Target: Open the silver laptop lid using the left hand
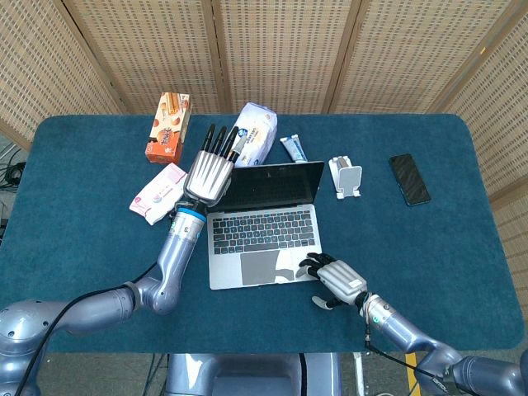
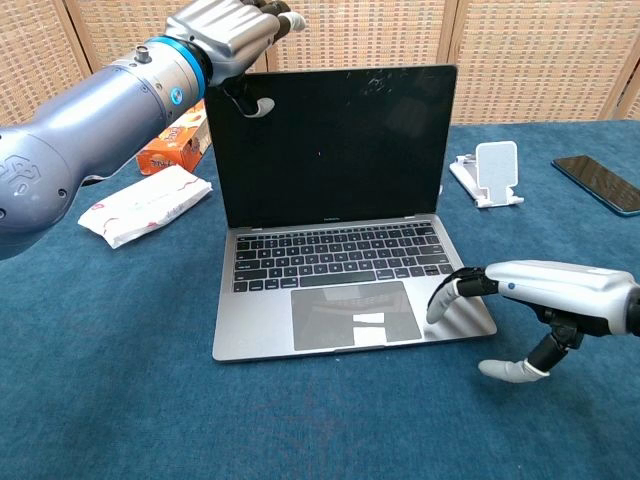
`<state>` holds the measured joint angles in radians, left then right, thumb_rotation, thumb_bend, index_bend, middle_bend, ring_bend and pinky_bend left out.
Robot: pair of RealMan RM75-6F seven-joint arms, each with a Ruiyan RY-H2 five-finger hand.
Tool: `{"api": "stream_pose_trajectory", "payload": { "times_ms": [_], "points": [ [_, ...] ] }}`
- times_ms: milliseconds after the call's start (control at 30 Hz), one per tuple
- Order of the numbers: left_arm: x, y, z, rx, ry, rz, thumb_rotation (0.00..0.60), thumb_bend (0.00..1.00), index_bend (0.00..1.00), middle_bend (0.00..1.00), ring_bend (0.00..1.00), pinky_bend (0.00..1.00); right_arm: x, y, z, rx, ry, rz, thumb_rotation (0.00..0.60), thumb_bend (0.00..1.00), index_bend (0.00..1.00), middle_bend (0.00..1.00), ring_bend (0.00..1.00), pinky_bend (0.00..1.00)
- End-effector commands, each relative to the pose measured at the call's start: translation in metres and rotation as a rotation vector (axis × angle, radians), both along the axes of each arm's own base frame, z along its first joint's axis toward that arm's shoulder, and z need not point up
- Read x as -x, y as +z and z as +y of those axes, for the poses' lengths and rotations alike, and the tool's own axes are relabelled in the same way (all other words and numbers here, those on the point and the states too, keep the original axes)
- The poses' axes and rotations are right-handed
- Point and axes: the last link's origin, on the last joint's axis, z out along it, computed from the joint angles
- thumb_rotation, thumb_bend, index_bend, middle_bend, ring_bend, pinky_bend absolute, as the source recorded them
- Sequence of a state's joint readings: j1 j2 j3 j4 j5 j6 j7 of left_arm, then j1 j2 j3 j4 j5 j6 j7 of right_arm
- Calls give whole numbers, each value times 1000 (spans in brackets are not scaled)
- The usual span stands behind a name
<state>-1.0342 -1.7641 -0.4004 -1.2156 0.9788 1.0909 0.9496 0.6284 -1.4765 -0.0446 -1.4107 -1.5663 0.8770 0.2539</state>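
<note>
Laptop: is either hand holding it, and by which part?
Left hand is at the lid's top left corner; grip unclear. Right hand presses the base.

Crowded back edge, open front and sides

The raised lid of the laptop [image 1: 262, 216] stands as a wall across the middle of the worktop [image 1: 82, 231]; the left robot hand [image 1: 209, 169] sits at its upper left corner, and the right robot hand [image 1: 337, 279] rests on the base's front right corner. Behind the lid a white pouch [image 1: 255, 136] and a toothpaste tube [image 1: 290, 148] lie close, leaving little room there. To the left a pink packet [image 1: 158, 191] and an orange box [image 1: 168, 127] narrow the way. On the right a phone stand [image 1: 345, 176] and a phone [image 1: 409, 178] lie apart, with a gap between them. Bare blue cloth runs along the near edge and both far sides.
</note>
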Motion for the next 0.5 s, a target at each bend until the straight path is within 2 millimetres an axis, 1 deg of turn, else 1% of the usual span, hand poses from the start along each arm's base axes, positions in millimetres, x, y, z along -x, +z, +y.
{"api": "stream_pose_trajectory", "payload": {
  "times_ms": [33, 400, 500],
  "points": [
    [1, 1, 3, -8, 5, 9, 536, 364, 0, 0, 0, 0, 1, 0, 0, 1, -2, 2, 600, 414, 248, 179, 0, 96],
    [4, 7, 8, -29, 16, 31, 536, 364, 0, 0, 0, 0, 1, 0, -1, 6, -3, 2, 600, 415, 248, 179, 0, 96],
    [2, 9, 7, -24, 14, 7, 538, 361, 0, 0, 0, 0, 0, 1, -1, 11, -1, -3, 600, 414, 248, 179, 0, 96]
  ]
}}
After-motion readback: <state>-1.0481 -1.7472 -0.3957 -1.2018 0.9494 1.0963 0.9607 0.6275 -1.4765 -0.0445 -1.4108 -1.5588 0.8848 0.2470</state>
